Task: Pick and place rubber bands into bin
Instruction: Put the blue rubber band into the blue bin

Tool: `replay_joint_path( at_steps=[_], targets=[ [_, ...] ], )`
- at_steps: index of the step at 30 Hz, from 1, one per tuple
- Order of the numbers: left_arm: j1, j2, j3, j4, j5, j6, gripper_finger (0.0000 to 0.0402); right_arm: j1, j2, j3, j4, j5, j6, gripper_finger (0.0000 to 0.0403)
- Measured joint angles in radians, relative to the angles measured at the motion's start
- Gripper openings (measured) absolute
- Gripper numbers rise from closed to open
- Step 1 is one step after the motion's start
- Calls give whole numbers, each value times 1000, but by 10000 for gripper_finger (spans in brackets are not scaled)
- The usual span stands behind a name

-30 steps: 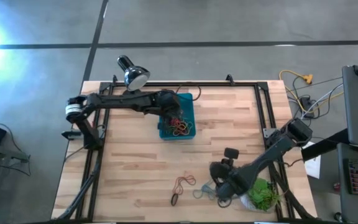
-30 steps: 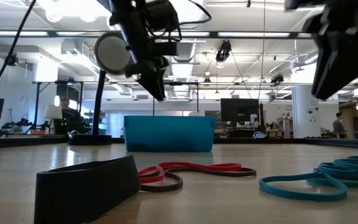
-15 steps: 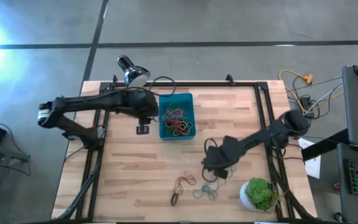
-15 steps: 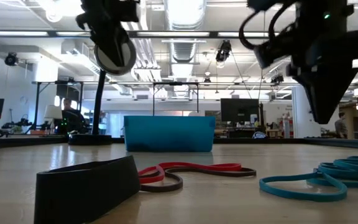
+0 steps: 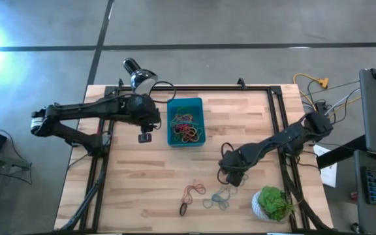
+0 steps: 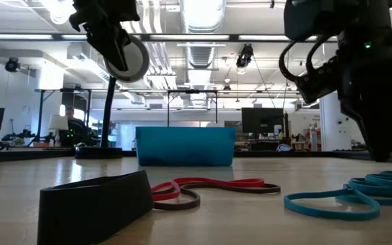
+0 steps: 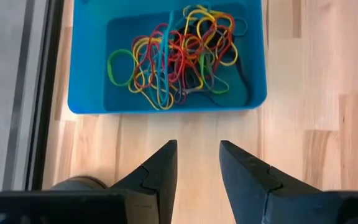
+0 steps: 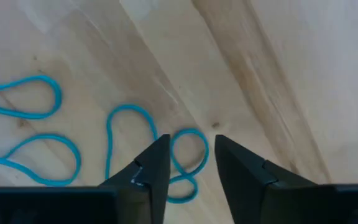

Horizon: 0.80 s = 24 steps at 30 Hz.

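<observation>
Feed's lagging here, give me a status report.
Left gripper open, empty beside bin. Right gripper open above blue bands. Nothing blocking.

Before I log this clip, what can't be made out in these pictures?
- Bin contents, low view: hidden behind its near wall.
- Number of rubber bands in the bin, left wrist view: too tangled to count.
- Blue bands, right wrist view: cut off by the picture's edge and partly covered by the right gripper.
</observation>
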Motion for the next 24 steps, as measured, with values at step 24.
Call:
replay_joint_path(
  at_steps=[24],
  targets=[
    [0, 23, 3, 66, -2, 13, 105, 24, -7, -124, 115, -97, 157, 194]
  ],
)
